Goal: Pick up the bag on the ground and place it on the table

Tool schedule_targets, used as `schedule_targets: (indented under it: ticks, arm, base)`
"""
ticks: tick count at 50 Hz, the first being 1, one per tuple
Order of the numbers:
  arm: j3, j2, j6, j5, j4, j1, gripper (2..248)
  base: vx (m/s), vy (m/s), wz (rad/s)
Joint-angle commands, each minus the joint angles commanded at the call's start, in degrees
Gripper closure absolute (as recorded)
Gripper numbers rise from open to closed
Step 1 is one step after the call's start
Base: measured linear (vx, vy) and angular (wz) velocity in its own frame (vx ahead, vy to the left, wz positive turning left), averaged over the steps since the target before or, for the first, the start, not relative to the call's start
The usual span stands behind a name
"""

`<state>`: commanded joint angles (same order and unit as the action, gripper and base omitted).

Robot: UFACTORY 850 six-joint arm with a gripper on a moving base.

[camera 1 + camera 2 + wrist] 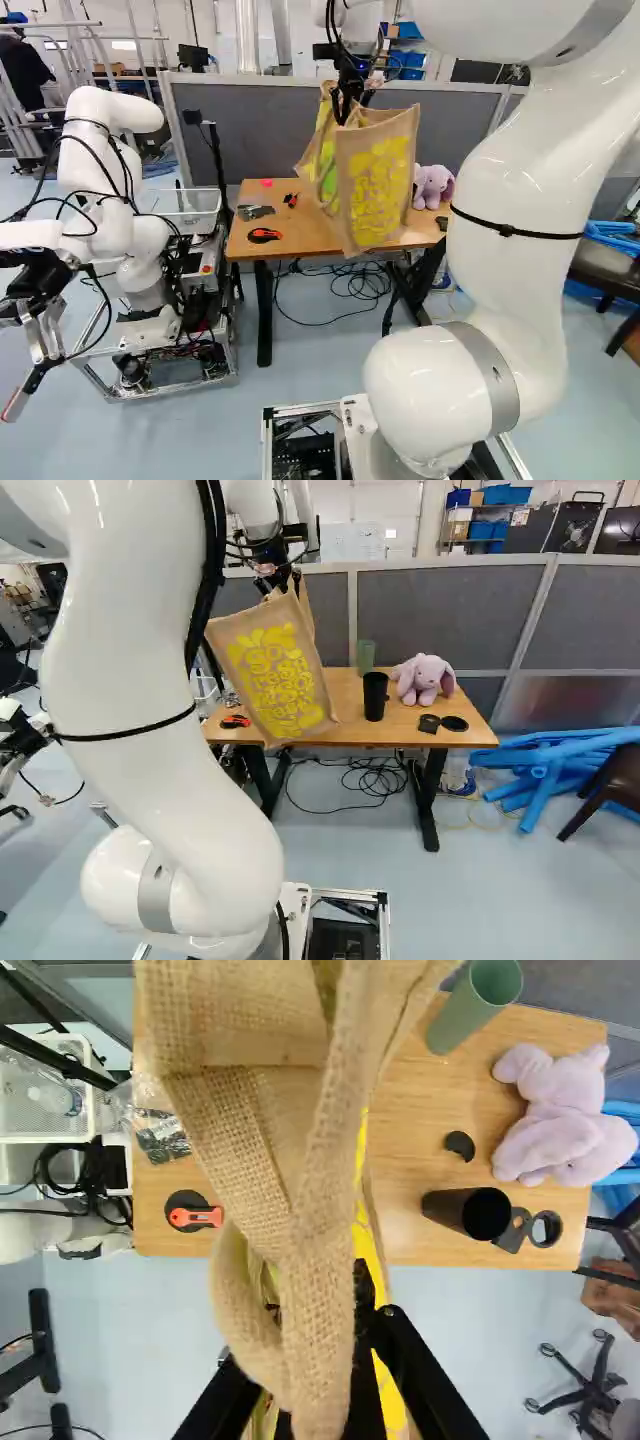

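The step in hand, I judge, is the carrying: the fingers are clenched on the upper part of the bag, which hangs from them at the near side of the surface. Whether its bottom touches the wood, I cannot tell. The next move calls for bringing the bag well over the surface, lowering it between the knife and the black cup, and only then releasing. The bag's mouth points upward and its printed face looks toward the base; its long axis is near upright, but in the right base view it leans, bottom toward the black cup.
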<state>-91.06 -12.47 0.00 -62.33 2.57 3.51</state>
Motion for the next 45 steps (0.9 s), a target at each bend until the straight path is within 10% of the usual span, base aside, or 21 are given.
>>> schedule_targets:
  ticks: [24, 45]
  arm:
    - [-7.08, -6.35, 0.0, 0.57, -8.62, -0.8, 220]
    - [-11.98, -12.85, 0.0, 0.58, -9.4, -3.03, 220]
  base:
    - [0.0, 0.0, 0.0]
    - [0.0, 0.0, 0.0]
